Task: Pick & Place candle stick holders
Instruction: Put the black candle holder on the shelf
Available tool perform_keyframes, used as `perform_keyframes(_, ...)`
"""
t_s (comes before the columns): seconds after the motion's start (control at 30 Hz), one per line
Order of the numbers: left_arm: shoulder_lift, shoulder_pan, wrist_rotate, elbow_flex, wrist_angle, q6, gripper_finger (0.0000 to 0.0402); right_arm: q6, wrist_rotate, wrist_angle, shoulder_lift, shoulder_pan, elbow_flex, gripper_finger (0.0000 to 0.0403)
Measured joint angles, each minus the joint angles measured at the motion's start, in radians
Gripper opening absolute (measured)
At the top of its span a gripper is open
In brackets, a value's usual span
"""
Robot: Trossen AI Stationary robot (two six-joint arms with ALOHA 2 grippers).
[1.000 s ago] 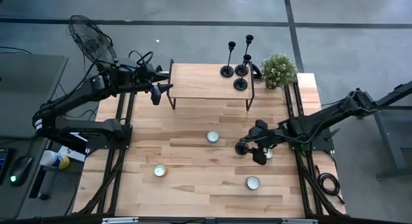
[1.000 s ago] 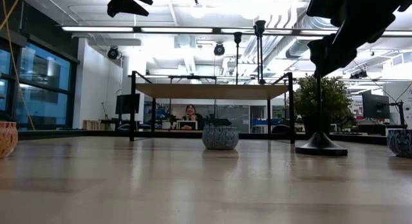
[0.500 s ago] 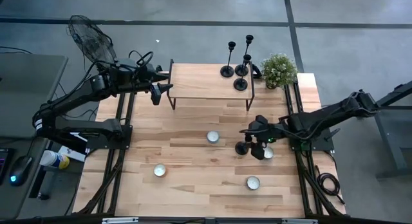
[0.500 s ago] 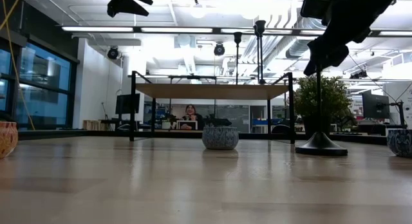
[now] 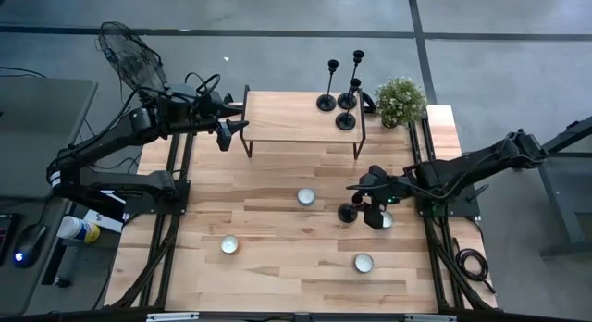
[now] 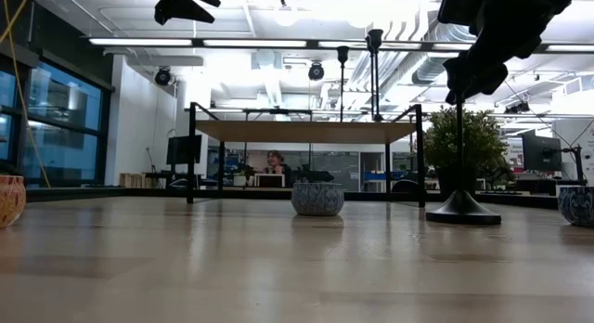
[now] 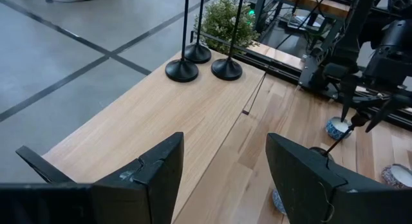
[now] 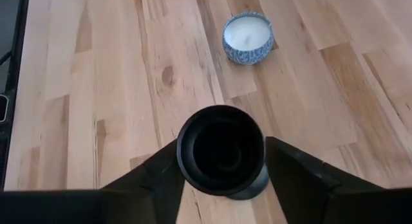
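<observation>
One candlestick (image 5: 348,212) has its top cup between the closing fingers of the right gripper (image 5: 367,200), its base on the table (image 5: 277,266) right of the middle. Three candlesticks (image 5: 344,102) are seen on the shelf (image 5: 287,118), where the left gripper (image 5: 231,130) hangs half open.

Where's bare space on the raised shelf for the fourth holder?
The shelf is bare across its left and middle, from the left gripper side up to the three candlesticks. Crowded only at the right end, beside the plant. Right gripper straddles the fourth candlestick.
</observation>
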Motion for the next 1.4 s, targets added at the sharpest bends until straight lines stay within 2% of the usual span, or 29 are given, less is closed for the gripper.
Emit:
perform_keyframes(0.2, 0.0, 0.0, 0.0, 0.0, 0.0, 0.0, 0.0216, -0.005, -0.011, 0.017, 0.0, 0.0, 0.0, 0.0144)
perform_keyframes(0.4, 0.0, 0.0, 0.0, 0.0, 0.0, 0.0, 0.0216, -0.02, -0.015, 0.048, 0.0, 0.0, 0.0, 0.0125)
perform_keyframes(0.67, 0.0, 0.0, -0.001, 0.0, 0.0, 0.0, 0.0216, -0.028, -0.005, 0.063, 0.0, 0.0, 0.0, 0.0121)
perform_keyframes(1.07, 0.0, 0.0, -0.001, 0.0, 0.0, 0.0, 0.0216, -0.054, 0.018, 0.185, 0.0, 0.0, 0.0, 0.0121)
perform_keyframes(1.4, 0.0, 0.0, -0.001, 0.0, 0.0, 0.0, 0.0216, -0.119, 0.12, 0.269, 0.0, 0.0, 0.05, 0.0121)
